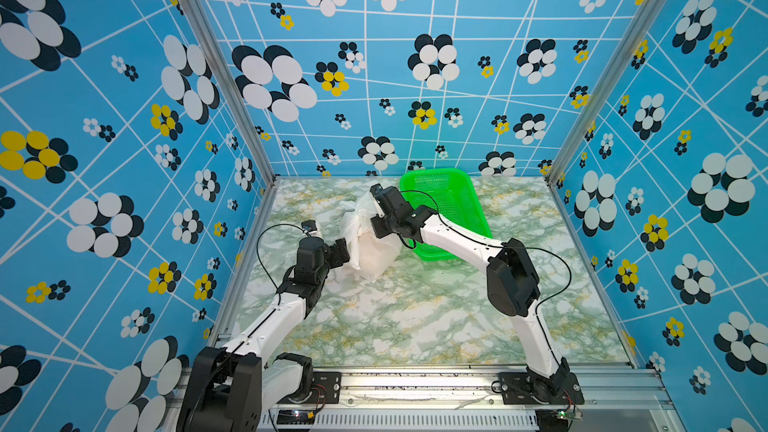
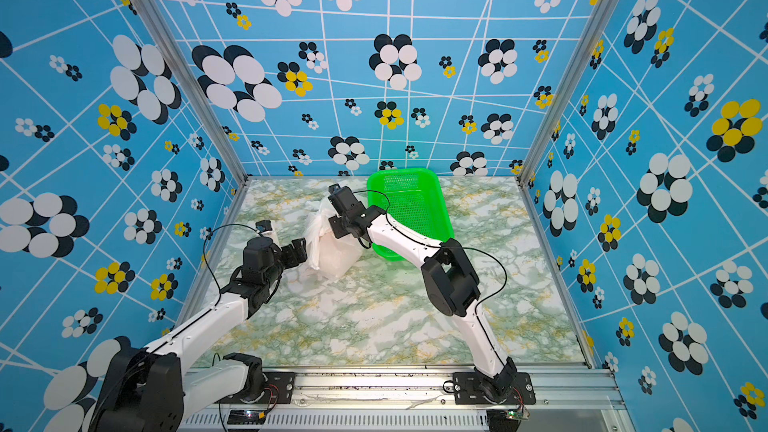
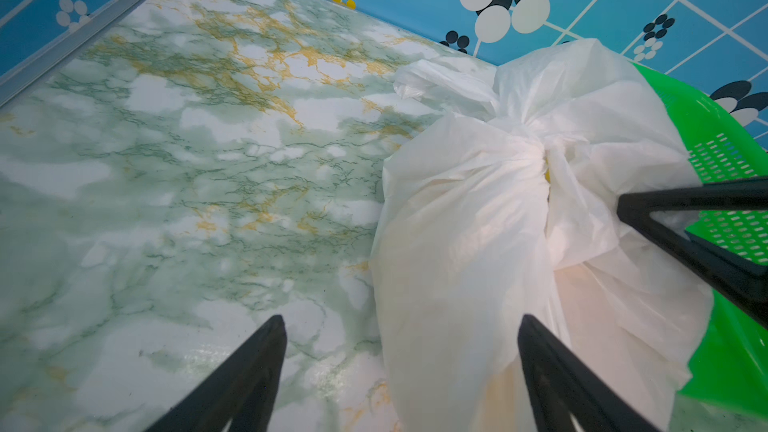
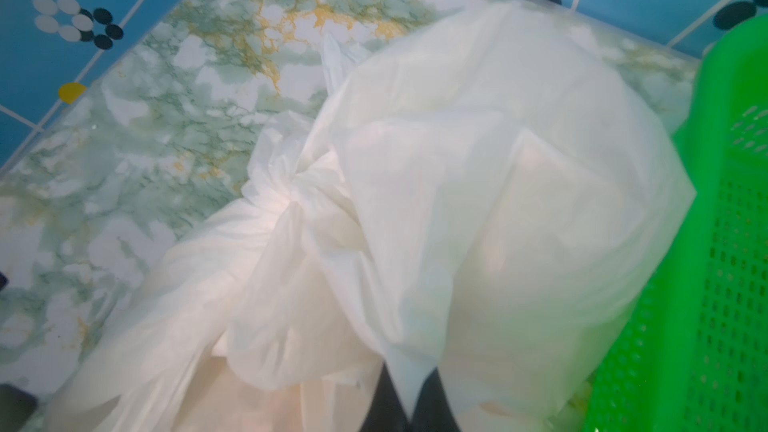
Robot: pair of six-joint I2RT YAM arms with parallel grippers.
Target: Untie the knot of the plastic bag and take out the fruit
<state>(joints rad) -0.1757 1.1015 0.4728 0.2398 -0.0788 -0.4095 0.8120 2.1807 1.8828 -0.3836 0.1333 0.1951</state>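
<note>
**Step in hand (judged):** loosening the knot. Fruit removal had not begun.

**Right gripper** [image 4: 409,371]: pressed together on a fold of the thin, translucent white crinkled plastic bag [image 3: 478,222], with the film rising from between its tips.

**Knot** [image 4: 295,193]: a tight twist of tied handle film, not yet undone. It lay just ahead of the right gripper and off to one side.

**Left gripper** [image 3: 401,320]: spread and holding nothing. One tip was at the bag's flank and the other over the green-veined marble-patterned tabletop [image 1: 415,317]. Contact with the film could not be told. The knot sat ahead of it, beyond the bag's bulge.

**Fruit:** hidden inside the bag, with only faint warm tints showing through.

**Green perforated plastic basket** [image 1: 453,184]: stood just beyond the bag from the left gripper.

**Next move (judged):** the left gripper needs to advance and close on a handle tail beside the knot. It would then pull against the right gripper's hold. The thin film may stretch or slip.
</note>
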